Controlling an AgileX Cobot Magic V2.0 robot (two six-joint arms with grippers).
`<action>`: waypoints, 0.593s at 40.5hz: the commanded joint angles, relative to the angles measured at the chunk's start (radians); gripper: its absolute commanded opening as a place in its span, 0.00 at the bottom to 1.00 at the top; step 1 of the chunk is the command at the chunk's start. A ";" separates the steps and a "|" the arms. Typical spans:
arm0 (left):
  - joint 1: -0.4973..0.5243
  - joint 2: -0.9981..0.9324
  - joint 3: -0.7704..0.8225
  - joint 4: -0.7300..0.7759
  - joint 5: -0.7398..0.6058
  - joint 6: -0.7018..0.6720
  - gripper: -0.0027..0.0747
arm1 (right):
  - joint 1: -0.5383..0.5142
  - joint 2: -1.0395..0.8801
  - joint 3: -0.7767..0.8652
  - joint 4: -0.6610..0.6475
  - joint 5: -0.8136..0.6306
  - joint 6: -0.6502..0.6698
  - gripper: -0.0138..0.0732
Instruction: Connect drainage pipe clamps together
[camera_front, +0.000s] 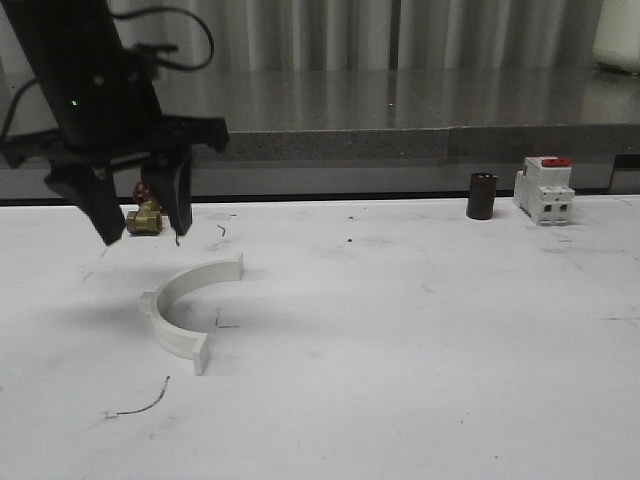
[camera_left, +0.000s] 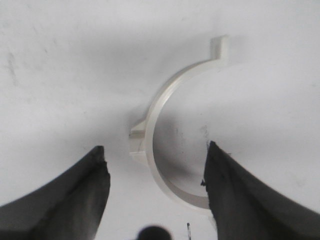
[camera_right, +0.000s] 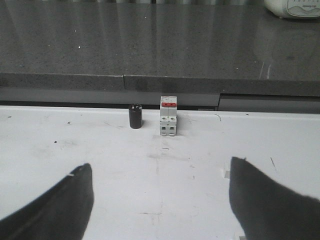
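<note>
One white drainage pipe clamp (camera_front: 185, 305) lies flat on the white table, left of centre, its open side facing right. My left gripper (camera_front: 147, 236) hangs open a little above and behind it. In the left wrist view the same drainage pipe clamp (camera_left: 155, 107) curves between the two dark fingers; its small ear (camera_left: 137, 139) points toward the left finger, and one end runs behind the right finger (camera_left: 235, 190). My left gripper (camera_left: 156, 147) holds nothing. My right gripper (camera_right: 160, 164) is open over bare table. Small white bits (camera_right: 226, 173) peek out beside its right finger; what they are I cannot tell.
A brass fitting (camera_front: 145, 218) sits behind the left gripper. At the back right stand a black cylinder (camera_front: 481, 195) and a white breaker with a red switch (camera_front: 544, 190), also ahead of the right gripper as the cylinder (camera_right: 135, 116) and breaker (camera_right: 168, 115). A grey ledge (camera_front: 400, 140) borders the table's far edge.
</note>
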 joint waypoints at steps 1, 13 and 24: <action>-0.013 -0.149 0.029 0.023 -0.091 0.039 0.49 | -0.006 0.013 -0.033 0.004 -0.082 -0.001 0.83; -0.013 -0.474 0.309 0.148 -0.226 0.046 0.03 | -0.006 0.013 -0.033 0.004 -0.082 -0.001 0.83; -0.013 -0.855 0.650 0.212 -0.445 0.046 0.01 | -0.006 0.013 -0.033 0.004 -0.082 -0.001 0.83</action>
